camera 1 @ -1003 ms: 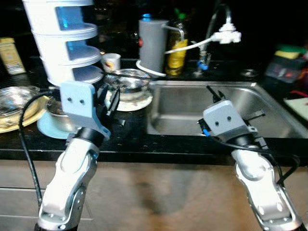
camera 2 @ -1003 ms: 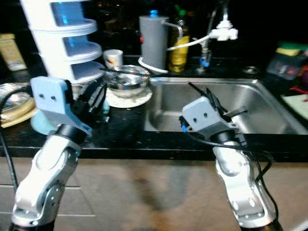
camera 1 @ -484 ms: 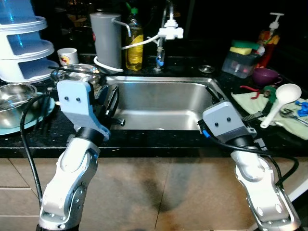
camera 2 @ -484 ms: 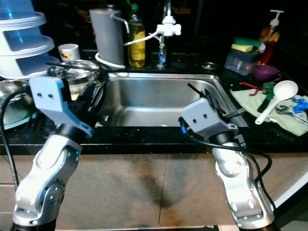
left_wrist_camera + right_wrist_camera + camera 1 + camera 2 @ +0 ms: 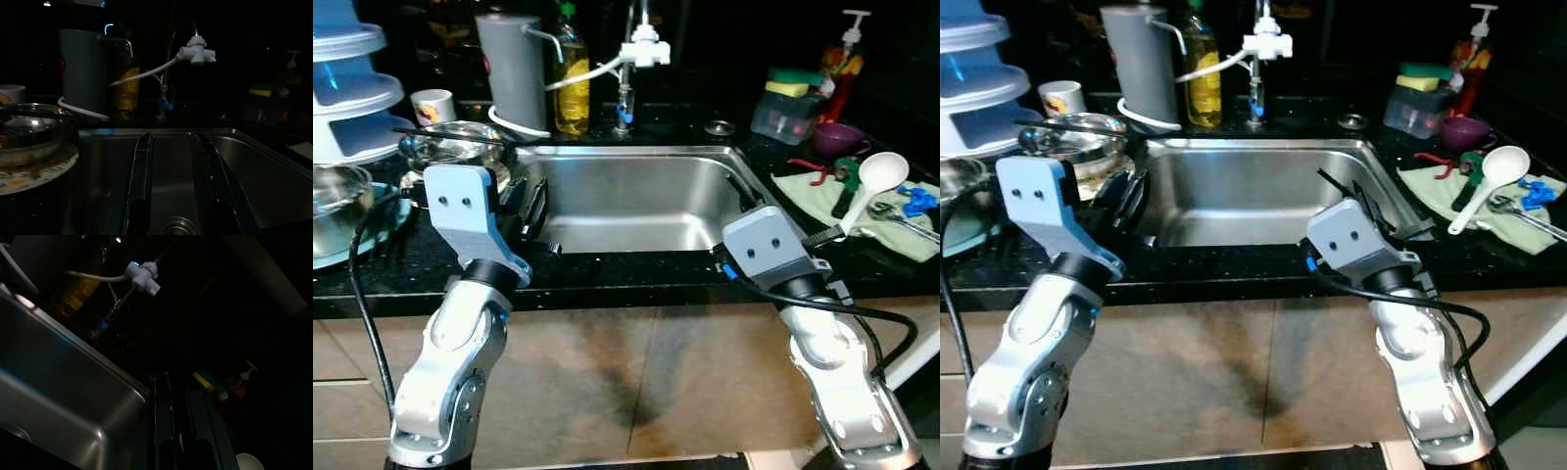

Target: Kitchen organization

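Nearest, both arms are raised at the black worktop (image 5: 636,291) edge. The left tool (image 5: 173,181), fingers spread and empty, hangs over the steel sink's (image 5: 636,201) left rim. The right tool (image 5: 178,431), fingers nearly pressed together, sits at its right front corner. Beyond, a white ladle (image 5: 873,181) lies on a green cloth (image 5: 847,201), right of the sink.

Sink (image 5: 636,201): brushed stainless steel, satin sheen, upper centre of the frame. Worktop (image 5: 607,279): black speckled stone, polished, glossy. Steel bowl (image 5: 455,147) at left: mirror-bright metal. Tall jug (image 5: 514,69): matt grey plastic. Bottle (image 5: 572,73): clear plastic, yellow liquid. Spoon (image 5: 871,181) at right: smooth white plastic, lying on pale green cloth (image 5: 822,186). Arm housings: matt grey plastic over silvery metal.
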Controlling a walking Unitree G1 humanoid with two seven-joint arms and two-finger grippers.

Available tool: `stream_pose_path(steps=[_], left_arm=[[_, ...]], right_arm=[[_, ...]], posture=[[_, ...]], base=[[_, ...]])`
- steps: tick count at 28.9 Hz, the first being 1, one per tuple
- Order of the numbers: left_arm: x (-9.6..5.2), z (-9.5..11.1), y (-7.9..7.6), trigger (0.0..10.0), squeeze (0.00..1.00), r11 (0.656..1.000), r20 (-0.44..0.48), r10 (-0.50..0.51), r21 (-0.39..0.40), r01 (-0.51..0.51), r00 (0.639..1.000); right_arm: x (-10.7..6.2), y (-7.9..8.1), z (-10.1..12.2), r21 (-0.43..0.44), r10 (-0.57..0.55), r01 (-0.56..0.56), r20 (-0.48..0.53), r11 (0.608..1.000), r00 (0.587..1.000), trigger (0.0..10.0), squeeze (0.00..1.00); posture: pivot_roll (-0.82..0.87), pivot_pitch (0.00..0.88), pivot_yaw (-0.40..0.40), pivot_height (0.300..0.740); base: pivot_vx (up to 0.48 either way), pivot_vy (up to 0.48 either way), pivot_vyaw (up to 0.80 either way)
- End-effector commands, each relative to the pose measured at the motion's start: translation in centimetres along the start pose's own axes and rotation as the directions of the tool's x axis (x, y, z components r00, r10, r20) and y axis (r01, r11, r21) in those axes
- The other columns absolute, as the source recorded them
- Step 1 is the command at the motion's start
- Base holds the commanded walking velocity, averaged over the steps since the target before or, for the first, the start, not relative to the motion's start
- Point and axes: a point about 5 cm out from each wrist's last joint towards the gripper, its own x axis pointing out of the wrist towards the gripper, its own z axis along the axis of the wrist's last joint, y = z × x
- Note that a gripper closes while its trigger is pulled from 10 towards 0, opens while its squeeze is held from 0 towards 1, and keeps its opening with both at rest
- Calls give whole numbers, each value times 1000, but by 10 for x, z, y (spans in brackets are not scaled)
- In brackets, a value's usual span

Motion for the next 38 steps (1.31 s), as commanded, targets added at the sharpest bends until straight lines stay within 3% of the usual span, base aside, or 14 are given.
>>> stream_pose_path(steps=[1,6,26,34,38], left_arm=[[-1,3,0,10000,0,1000,8,-1,-9,1,1000],[-1,2,1,10000,0,1000,4,5,-3,-5,1000],[5,-1,1,10000,0,998,-35,4,57,-2,999],[7,-2,2,10000,0,993,-36,-2,120,7,999],[10,-2,3,10000,0,991,-40,2,137,3,999]], right_arm=[[0,1,2,-12,3,-3,15,1000,1000,10000,0],[0,1,2,-13,4,-4,14,1000,1000,10000,0],[5,-5,1,54,-37,37,-11,998,999,10000,0],[15,-14,6,15,-81,80,33,997,996,10000,0],[23,-16,14,-53,-66,72,107,996,992,10000,0]], posture=[[-71,82,-56,740],[-70,81,-56,740],[-65,81,-54,740],[-62,82,-53,740],[-59,81,-52,740]], base=[[0,480,0],[0,466,0],[0,0,0],[0,0,0],[0,0,0]])
